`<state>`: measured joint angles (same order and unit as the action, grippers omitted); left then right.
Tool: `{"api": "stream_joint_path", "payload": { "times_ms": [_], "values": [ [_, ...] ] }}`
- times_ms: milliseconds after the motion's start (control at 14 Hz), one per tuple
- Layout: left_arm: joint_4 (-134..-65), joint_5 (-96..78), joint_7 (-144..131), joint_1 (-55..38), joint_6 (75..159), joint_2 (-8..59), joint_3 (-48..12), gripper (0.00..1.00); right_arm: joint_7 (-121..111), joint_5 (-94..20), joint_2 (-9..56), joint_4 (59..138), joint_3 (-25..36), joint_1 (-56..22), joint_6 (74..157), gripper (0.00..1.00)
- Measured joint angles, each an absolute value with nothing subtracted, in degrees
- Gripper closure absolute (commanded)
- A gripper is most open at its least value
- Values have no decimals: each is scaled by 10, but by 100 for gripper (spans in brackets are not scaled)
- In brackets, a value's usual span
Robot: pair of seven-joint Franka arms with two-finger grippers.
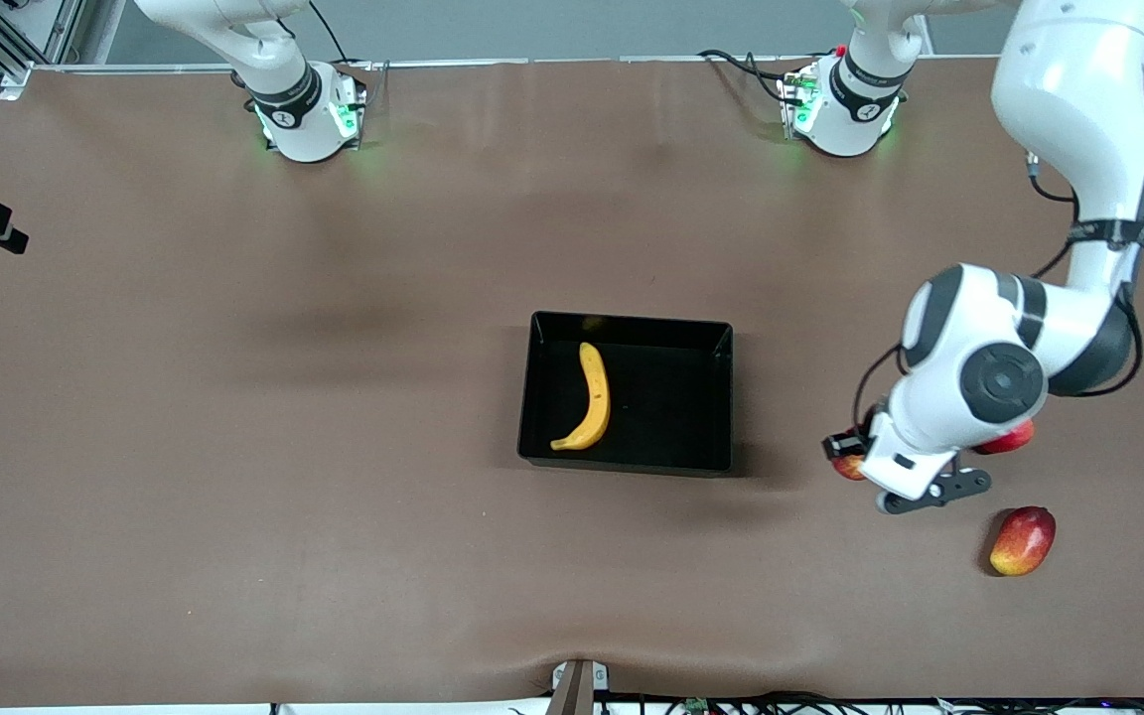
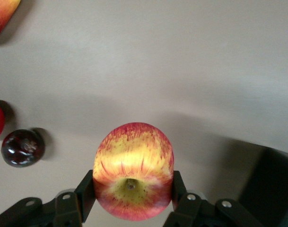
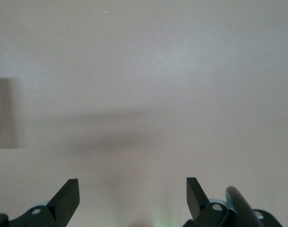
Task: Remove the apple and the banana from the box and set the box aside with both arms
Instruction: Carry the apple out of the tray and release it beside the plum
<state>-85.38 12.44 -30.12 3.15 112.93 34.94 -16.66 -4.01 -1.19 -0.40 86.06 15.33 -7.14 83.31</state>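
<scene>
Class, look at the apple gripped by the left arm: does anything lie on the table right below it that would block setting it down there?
Nothing visible does. The left gripper holds the apple over bare table. The dark round fruit and the mango lie off to the side, apart from it.

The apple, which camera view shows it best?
The left wrist view: the apple fills the frame between the left end effector's fingers, streaks and stem visible. The front view shows only a red sliver of it beside the arm's wrist. The right wrist view shows none of it.
</scene>
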Motion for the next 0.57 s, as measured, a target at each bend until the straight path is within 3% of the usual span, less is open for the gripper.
{"api": "stream_joint_path", "payload": {
  "times_ms": [571],
  "values": [
    [-880, 126, -224, 99, 1148, 404, -167, 100, -40, -12, -4, 861, 153, -71, 833, 0]
  ]
}}
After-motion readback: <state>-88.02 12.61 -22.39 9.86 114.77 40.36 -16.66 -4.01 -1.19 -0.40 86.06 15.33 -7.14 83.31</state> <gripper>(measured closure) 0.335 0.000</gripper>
